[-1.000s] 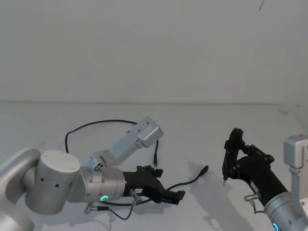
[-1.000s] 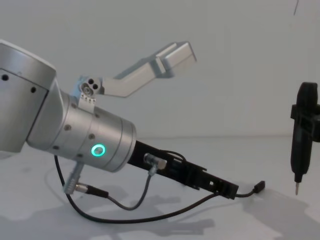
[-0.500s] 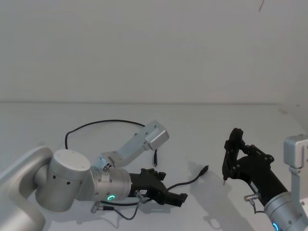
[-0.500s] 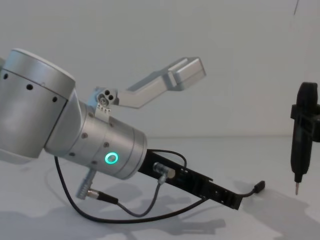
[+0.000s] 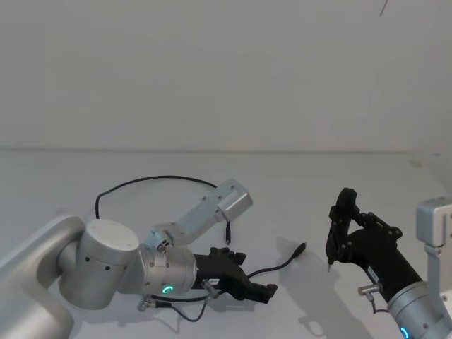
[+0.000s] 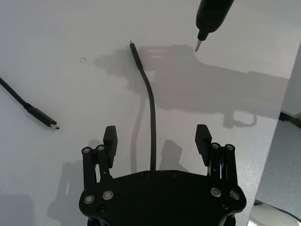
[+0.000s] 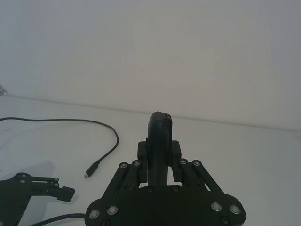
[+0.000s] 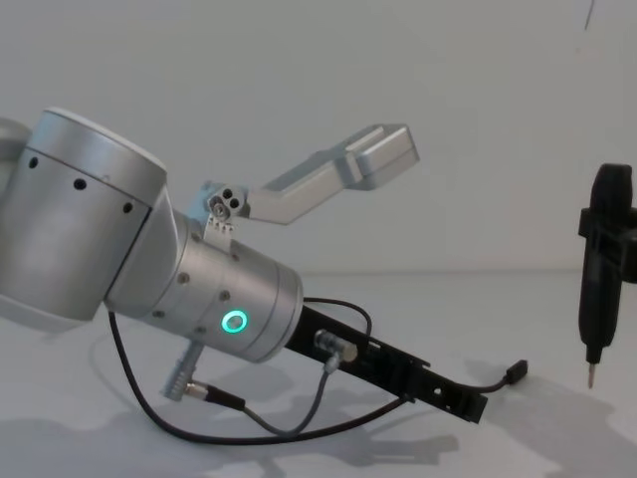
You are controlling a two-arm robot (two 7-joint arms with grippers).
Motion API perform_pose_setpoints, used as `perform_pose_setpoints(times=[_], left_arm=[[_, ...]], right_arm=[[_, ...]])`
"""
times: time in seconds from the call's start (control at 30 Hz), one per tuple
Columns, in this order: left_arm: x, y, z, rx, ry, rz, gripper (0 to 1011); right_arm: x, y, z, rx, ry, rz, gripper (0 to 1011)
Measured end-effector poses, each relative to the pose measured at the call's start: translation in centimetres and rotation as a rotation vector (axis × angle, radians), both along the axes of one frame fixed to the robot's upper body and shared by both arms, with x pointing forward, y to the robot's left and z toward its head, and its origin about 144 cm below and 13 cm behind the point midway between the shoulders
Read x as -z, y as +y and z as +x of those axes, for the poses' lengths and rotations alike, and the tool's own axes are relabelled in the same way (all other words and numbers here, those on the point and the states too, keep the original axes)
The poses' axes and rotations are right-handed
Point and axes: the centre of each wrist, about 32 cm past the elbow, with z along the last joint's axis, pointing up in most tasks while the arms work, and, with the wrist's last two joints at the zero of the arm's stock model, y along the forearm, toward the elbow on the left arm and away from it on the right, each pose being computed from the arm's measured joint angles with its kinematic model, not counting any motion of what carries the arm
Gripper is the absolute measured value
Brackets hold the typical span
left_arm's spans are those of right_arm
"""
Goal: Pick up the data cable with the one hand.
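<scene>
Lowered and nudged forward within the last second, with the left pincer [image 5: 265,291] spread apart astride the cable [image 6: 151,108] on the table [image 5: 318,183]; nothing clamped yet. From between the fingers, leading out to a plug at 2 o'clock, slack looping back toward 10 o'clock. Apparently lined up for closing. At 3 o'clock, parked: right pincer [image 5: 344,219], clamped on a tool [image 5: 330,251].

White table [image 5: 318,183] — black stick tool [image 8: 597,319].
</scene>
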Motion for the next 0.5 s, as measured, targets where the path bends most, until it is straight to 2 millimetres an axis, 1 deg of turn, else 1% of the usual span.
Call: perform_pose_setpoints(times=[0.5], left_arm=[[0.13,-0.34,-0.04,0.006,0.017,0.007,1002]], right_arm=[[0.0,0.0,0.0,0.0,0.0,0.0,279]])
